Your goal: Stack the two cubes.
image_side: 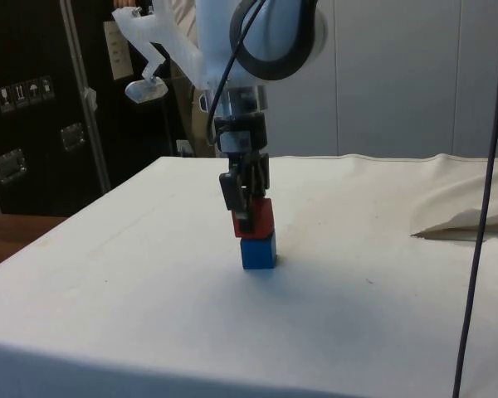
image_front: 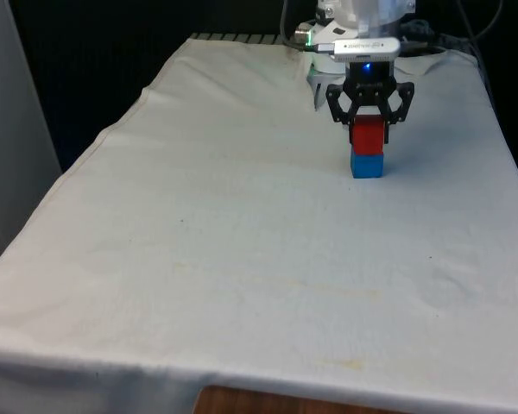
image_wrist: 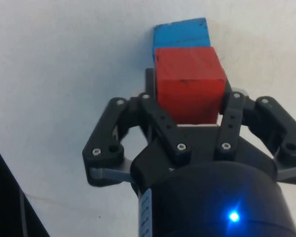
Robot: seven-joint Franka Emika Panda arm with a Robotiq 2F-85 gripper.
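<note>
The white arm reaches straight down at the far end of the surface (image_front: 198, 259), toward the front view's right. Its pincer (image_front: 369, 121) points vertically, fingers (image_wrist: 155, 116) closed against the sides of the red cube (image_front: 368, 132). That cube sits squarely atop the blue cube (image_front: 367, 164), apparently touching, edges roughly aligned. Both cubes stand upright, with no long axis.
</note>
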